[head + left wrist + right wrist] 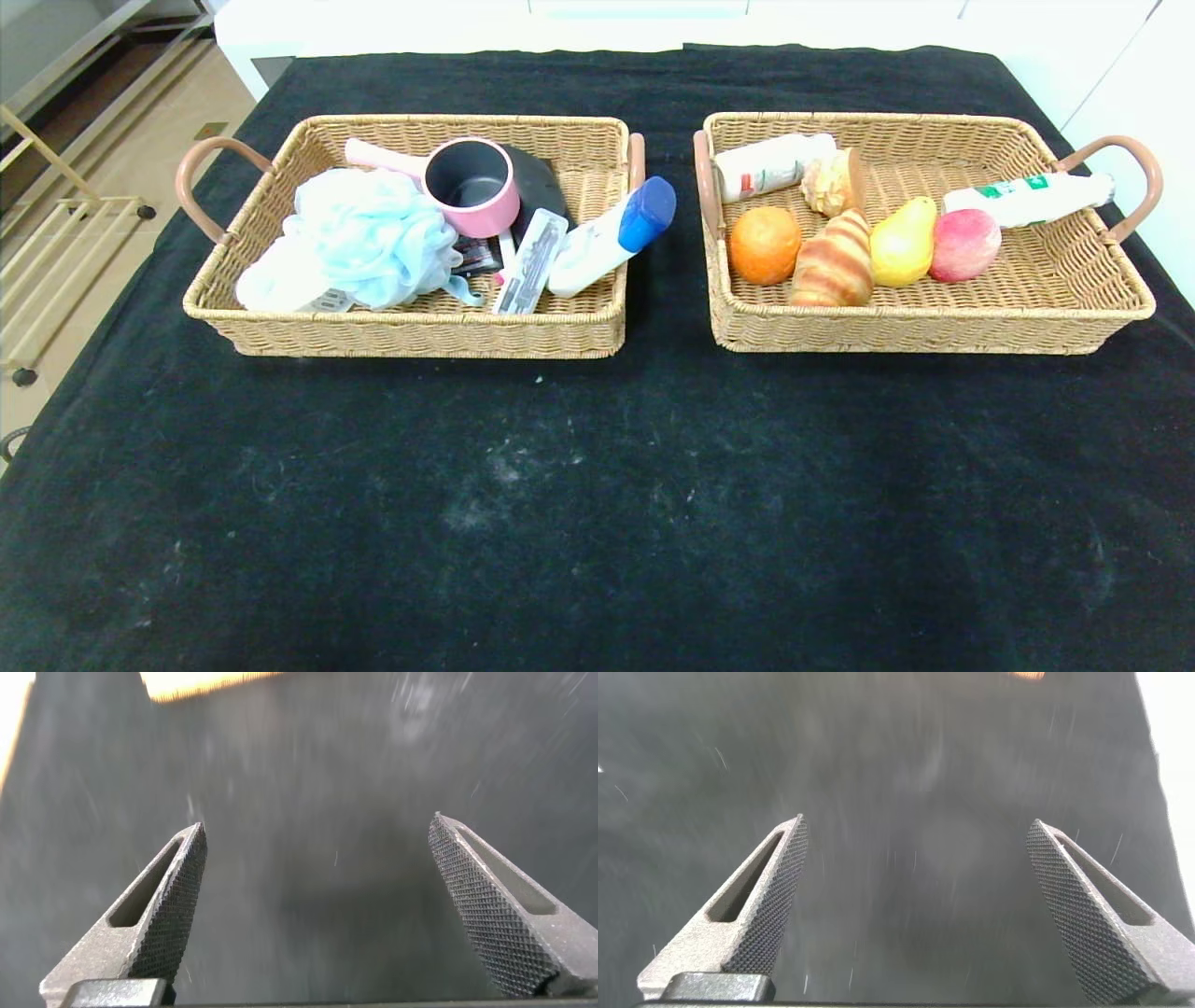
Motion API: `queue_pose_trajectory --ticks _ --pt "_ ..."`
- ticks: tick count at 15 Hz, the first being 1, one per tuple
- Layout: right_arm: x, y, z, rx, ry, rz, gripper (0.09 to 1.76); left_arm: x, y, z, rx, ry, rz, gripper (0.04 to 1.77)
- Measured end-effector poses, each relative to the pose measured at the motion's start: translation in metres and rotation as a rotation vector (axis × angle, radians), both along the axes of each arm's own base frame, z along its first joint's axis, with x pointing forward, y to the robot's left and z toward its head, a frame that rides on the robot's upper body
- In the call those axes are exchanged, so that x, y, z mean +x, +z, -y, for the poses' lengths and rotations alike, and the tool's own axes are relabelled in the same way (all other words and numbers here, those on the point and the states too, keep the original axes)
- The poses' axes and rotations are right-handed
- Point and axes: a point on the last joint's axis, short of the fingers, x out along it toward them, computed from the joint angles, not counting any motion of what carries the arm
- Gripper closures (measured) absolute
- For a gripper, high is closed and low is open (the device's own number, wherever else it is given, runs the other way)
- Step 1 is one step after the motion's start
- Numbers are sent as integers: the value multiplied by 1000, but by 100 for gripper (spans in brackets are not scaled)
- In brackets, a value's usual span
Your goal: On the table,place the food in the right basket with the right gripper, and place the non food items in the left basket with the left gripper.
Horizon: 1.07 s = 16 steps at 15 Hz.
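Note:
The left basket holds a blue bath pouf, a pink pot, a blue-capped white bottle, a flat packaged item and a dark card. The right basket holds an orange, a croissant, a yellow pear, a peach, a pastry and two white bottles. Neither arm shows in the head view. My left gripper is open over bare black cloth. My right gripper is also open, nothing between its fingers.
A black cloth covers the table, with the two baskets side by side at the back. A metal rack stands on the floor off the table's left edge. White furniture runs along the far side.

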Motion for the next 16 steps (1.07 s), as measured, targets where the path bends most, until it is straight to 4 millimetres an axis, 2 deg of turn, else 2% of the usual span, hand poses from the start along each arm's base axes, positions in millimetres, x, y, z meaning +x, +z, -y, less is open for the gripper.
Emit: queue_pose_trajectory --ticks 7,16 --pt "1 -5 1 139 -47 -40 14 4 -15 -3 -92 134 -83 9" --pt "1 -5 1 176 -62 -39 14 5 -17 -3 -160 145 -85 9"
